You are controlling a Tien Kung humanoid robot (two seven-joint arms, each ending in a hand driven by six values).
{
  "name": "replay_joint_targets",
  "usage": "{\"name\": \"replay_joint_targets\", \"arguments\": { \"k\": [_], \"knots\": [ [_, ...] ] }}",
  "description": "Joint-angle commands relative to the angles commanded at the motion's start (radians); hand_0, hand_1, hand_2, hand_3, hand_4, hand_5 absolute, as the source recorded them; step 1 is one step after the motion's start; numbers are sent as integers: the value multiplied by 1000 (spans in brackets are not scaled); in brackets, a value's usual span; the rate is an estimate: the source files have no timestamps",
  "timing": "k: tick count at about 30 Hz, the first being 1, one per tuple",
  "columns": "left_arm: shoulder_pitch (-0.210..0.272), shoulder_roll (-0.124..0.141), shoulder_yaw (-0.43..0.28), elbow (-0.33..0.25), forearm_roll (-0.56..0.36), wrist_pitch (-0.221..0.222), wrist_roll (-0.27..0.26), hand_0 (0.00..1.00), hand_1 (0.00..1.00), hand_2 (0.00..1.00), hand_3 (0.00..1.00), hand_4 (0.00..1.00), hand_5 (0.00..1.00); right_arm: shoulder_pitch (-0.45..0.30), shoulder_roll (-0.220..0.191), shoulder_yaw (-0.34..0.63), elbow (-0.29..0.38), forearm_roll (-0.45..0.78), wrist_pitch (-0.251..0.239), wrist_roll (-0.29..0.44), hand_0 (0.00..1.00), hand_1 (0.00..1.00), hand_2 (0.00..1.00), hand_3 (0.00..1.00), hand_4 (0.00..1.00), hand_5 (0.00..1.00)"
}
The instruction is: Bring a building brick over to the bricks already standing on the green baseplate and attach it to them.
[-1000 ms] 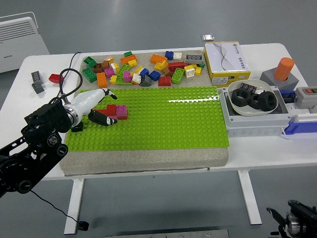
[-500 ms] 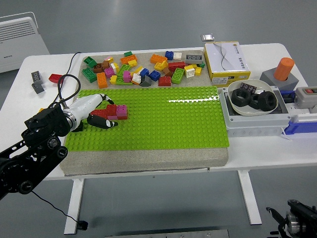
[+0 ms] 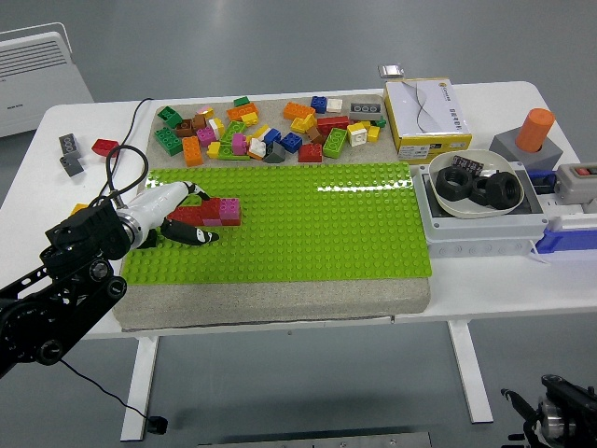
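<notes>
Since a second ago your left hand (image 3: 177,217) has slid back toward the lower left. Its fingers curl beside the joined red and magenta bricks on the green baseplate (image 3: 308,229); you cannot tell whether they grip anything. One pile of loose bricks (image 3: 266,131) lies behind it. One white table (image 3: 485,280) stands on grey floor, with one yellow box (image 3: 427,114) and one white bowl (image 3: 478,185)

One high head view looks forward and down over the whole white table (image 3: 280,98) from its near edge.
</notes>
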Motion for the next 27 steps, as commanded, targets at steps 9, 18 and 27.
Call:
{"name": "replay_joint_targets", "arguments": {
  "k": [9, 18, 27],
  "knots": [
    [-4, -6, 8, 11, -3, -2, 1, 998, 994, 998, 773, 909, 393, 2, 0, 0, 0, 0, -1, 0, 583, 557, 676, 795, 939, 998],
    [2, -4, 5, 14, -3, -6, 3, 998, 994, 998, 767, 911, 396, 1, 0, -1, 0, 1, -1, 0, 581, 560, 676, 795, 939, 998],
    [8, -3, 4, 14, -5, -8, 2, 998, 994, 998, 762, 912, 399, 1, 0, -3, -1, 3, -1, 0, 584, 557, 676, 795, 941, 998]
  ]
}}
